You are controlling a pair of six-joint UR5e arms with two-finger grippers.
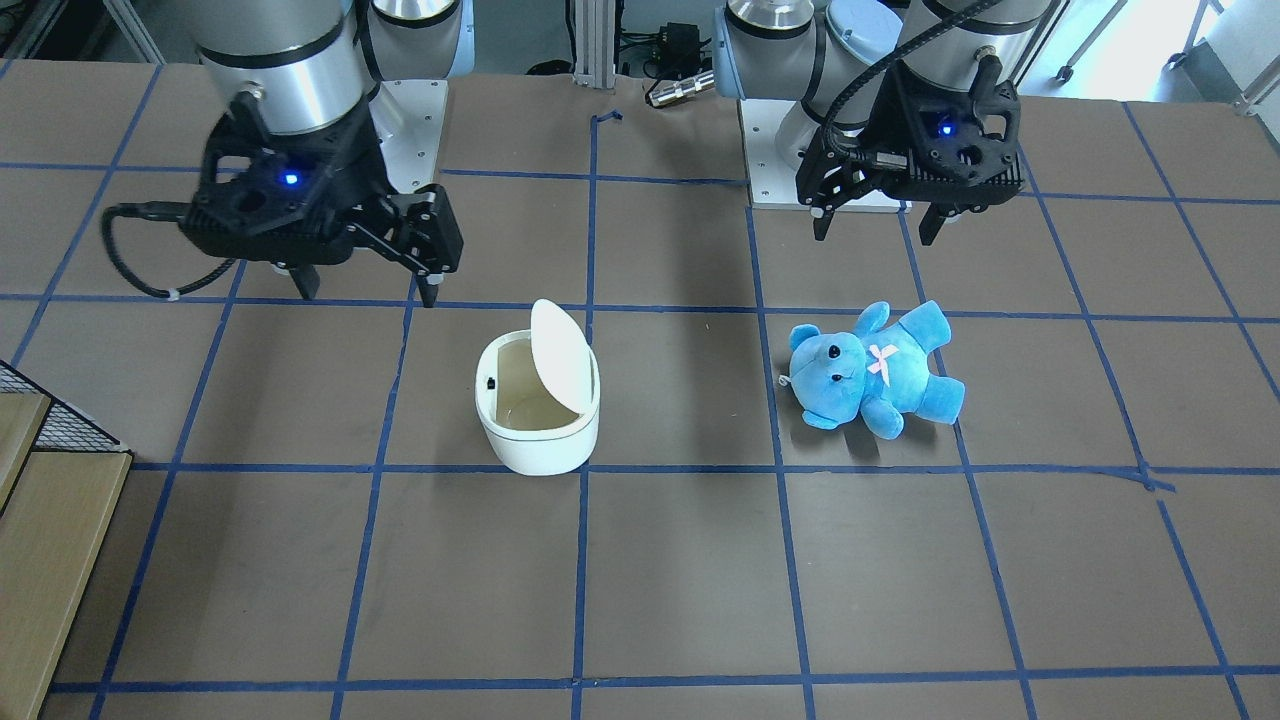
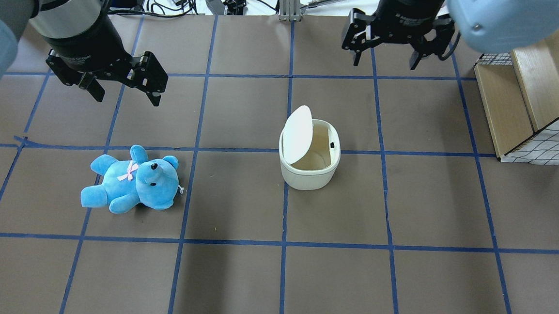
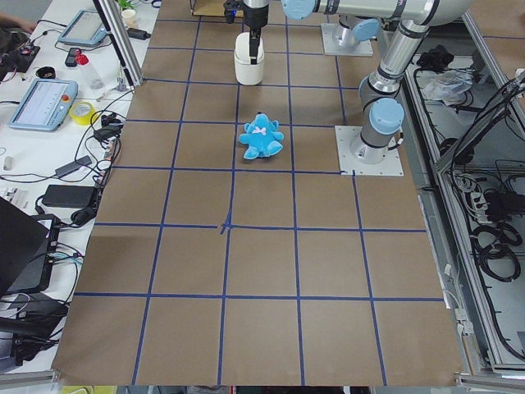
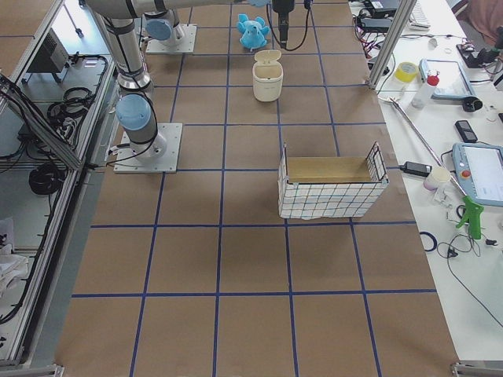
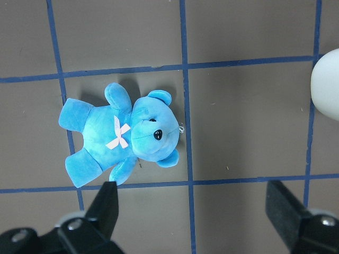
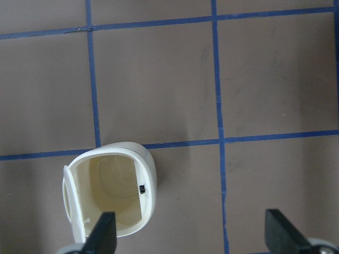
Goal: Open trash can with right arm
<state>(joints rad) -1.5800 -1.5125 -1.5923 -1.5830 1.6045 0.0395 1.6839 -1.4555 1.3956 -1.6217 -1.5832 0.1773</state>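
Observation:
The white trash can stands upright mid-table with its flip lid raised on edge, and the inside shows empty. It also shows in the overhead view and in the right wrist view. My right gripper is open and empty. It hovers above the table behind the can, clear of it, and shows in the overhead view. My left gripper is open and empty above the blue teddy, which lies on its back.
A wire basket with a wooden box stands on the table's right side, also in the exterior right view. The arms' base plates are at the robot's side. Blue tape lines grid the brown table.

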